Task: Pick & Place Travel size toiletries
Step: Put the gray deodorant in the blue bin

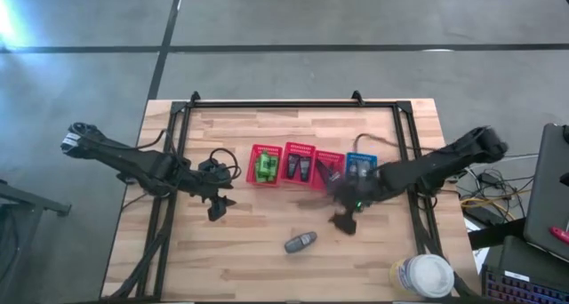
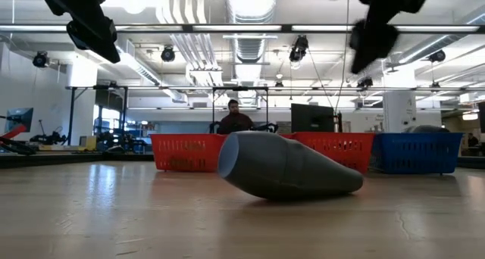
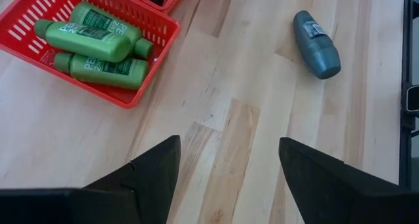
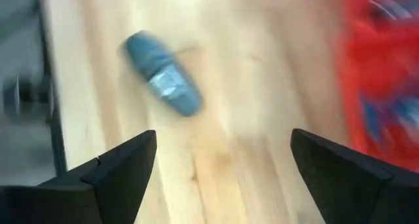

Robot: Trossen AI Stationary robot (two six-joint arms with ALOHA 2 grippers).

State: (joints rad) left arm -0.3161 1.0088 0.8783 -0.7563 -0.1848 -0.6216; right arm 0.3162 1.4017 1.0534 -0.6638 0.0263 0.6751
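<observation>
On the bare wood near the table's front edge, a dark grey tube (image 1: 300,242) lies on its side, touching nothing. Right gripper (image 1: 343,222) hovers beside it, fingers spread wide; its wrist view is blurred. Left gripper (image 1: 216,210) waits, part open. Green bottles (image 3: 98,44) fill a red basket (image 3: 141,93), partly cut off.

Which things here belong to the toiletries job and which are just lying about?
Part of the job: grey tube loose on the table; green bottles in a red basket.

Lying about: white lidded container at the table's corner; laptop off the table.
</observation>
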